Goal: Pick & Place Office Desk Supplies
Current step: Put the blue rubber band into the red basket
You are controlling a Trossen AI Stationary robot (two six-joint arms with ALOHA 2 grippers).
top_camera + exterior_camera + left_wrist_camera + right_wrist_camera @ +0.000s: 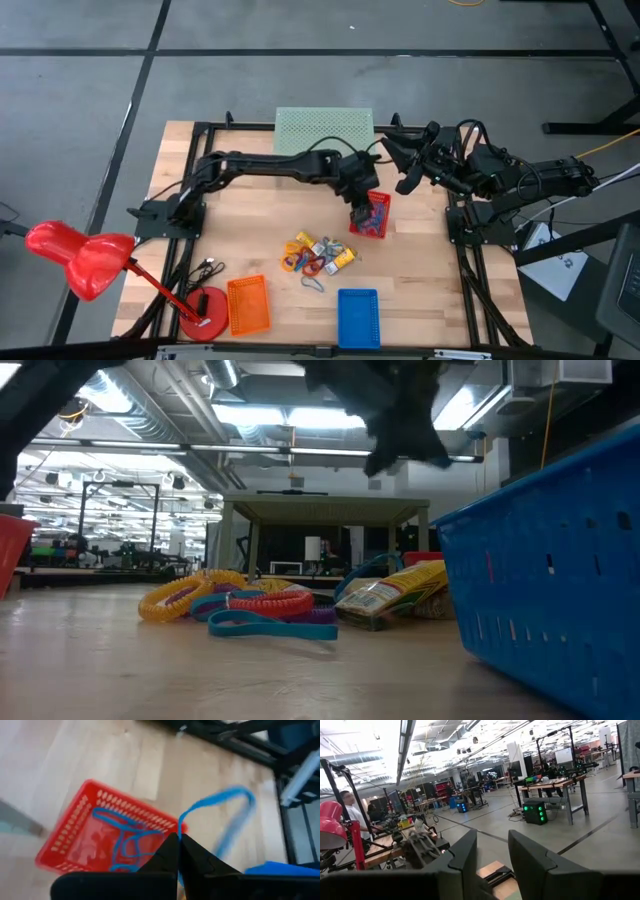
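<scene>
Dangling thin blue loop clip (pixel 220 810)

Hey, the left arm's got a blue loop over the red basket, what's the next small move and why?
Probably open the left pincer and let go. It is shut on a blue loop clip that hangs above the red basket, where other blue loops already lie. The right pincer waits, raised at the table's far right.
</scene>
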